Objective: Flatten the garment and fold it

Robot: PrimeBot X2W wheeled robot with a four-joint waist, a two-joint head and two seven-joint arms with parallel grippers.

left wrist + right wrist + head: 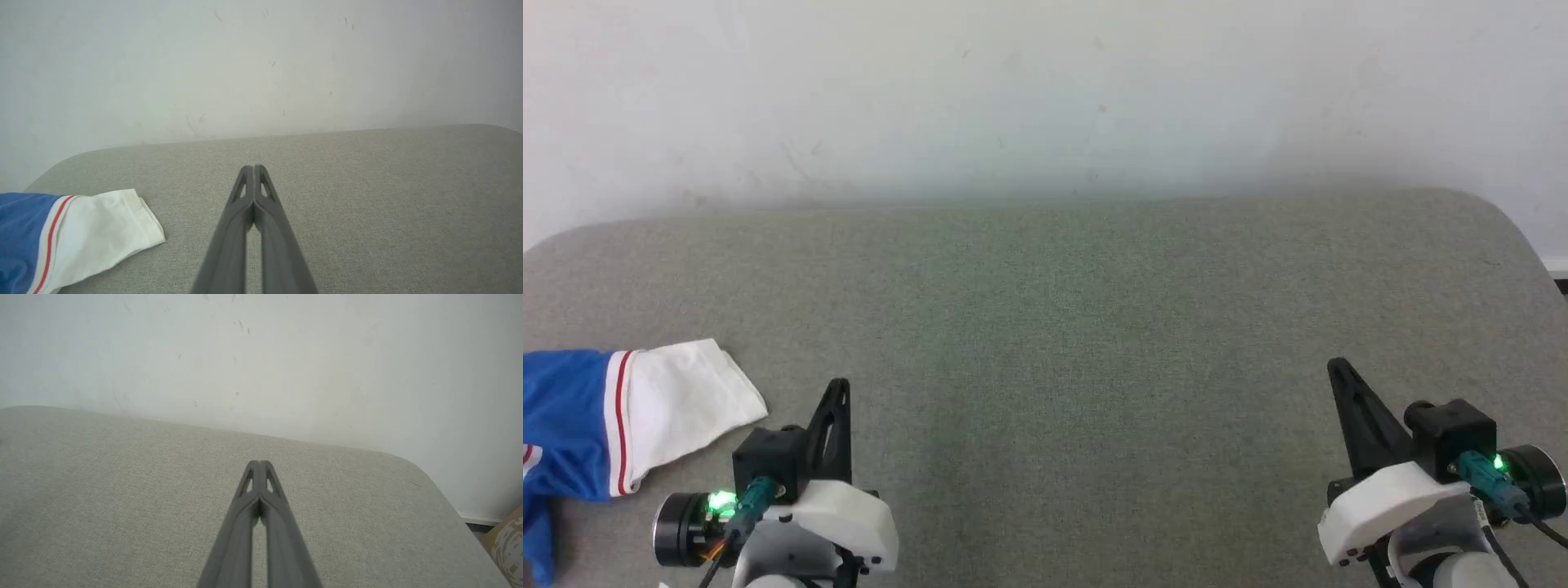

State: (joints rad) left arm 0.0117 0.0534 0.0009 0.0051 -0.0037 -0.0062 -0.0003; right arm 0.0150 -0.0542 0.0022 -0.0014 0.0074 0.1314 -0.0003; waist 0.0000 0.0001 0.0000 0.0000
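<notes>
Garment (572,408) lies at the table's (1045,327) left edge; left gripper (840,388) and right gripper (1337,369) are both closed, empty. A one-sided tug might drag it off.

left pincer (840,390) low left, fingers pressed tip to tip, right pincer (1339,374) low right, fingers likewise together, both pointing forward, tips leaning slightly inward

The left gripper (840,385) and the right gripper (1336,367) are showing dark tapered fingers (832,433), black mounts, white shells and teal plugs beside glowing green lights.
</notes>
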